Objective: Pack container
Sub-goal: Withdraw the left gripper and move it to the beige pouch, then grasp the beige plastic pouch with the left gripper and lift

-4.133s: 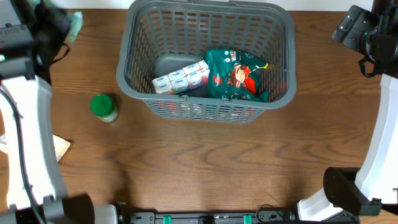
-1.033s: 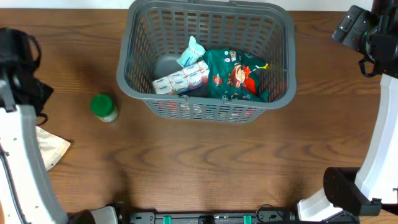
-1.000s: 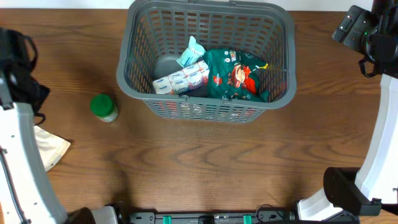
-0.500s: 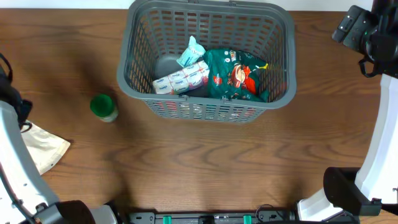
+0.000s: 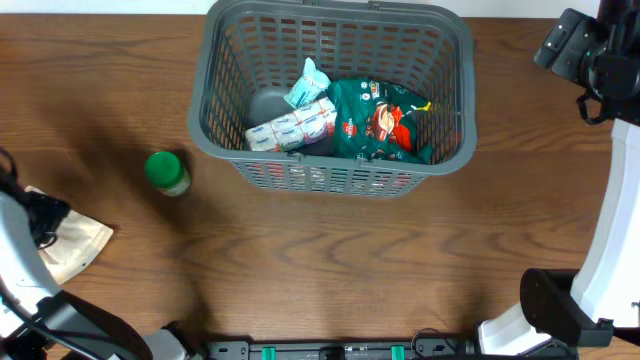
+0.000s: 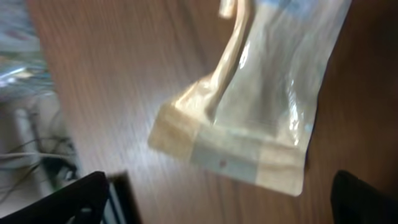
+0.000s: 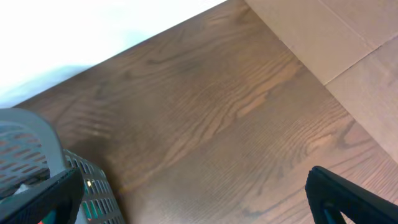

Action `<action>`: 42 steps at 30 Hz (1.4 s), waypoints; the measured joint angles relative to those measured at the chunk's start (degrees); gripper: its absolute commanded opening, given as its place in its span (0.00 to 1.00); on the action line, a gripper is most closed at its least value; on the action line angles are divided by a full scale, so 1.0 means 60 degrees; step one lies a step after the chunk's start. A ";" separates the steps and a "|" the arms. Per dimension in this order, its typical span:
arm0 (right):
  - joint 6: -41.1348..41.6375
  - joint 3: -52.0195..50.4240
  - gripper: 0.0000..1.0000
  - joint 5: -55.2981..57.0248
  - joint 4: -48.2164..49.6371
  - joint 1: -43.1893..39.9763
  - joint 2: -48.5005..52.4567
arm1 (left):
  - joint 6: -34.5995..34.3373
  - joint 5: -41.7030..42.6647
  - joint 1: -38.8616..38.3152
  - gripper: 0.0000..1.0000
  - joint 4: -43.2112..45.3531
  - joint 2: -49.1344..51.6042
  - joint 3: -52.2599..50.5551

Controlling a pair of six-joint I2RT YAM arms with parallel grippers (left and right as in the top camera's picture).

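Now my left gripper (image 6: 221, 186) hangs spread wide above the flat beige pouch (image 6: 255, 118) so I can take it, while the container (image 5: 330, 172) stands well apart, near my empty, likewise parted right gripper (image 7: 186, 196).

Brown wood grain across the table (image 5: 330, 260), with darker streaks along the boards. At twelve o'clock, dark grey on the basket (image 5: 200, 120), walls in a slotted lattice. Inside, toward its three o'clock, deep green on a bag (image 5: 375, 120), with red and white print and a touch of yellow at one edge. Toward its nine o'clock, white with blue print on a pack (image 5: 292, 126). Just past that toward twelve, pale teal and white on a small packet (image 5: 308, 82). At nine o'clock on the table, bright green on a jar (image 5: 166, 170). At eight o'clock, beige on a pouch (image 5: 78, 240). From the left wrist, see-through in its middle, tan at the seams. At one o'clock from the right wrist, plain tan on cardboard (image 7: 348, 37).
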 measured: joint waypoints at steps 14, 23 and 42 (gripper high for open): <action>0.0000 0.0000 0.99 0.0000 0.0000 0.0000 0.0000 | 0.0929 0.1479 0.1330 0.99 0.1137 0.0175 0.0000; 0.0000 0.0000 0.99 0.0000 0.0000 0.0000 0.0000 | 0.1501 0.1603 0.1330 0.98 0.1410 0.1628 0.0000; 0.0000 0.0000 0.99 0.0000 0.0000 0.0000 0.0000 | 0.2153 0.1734 0.1330 0.99 0.3067 0.3260 0.0000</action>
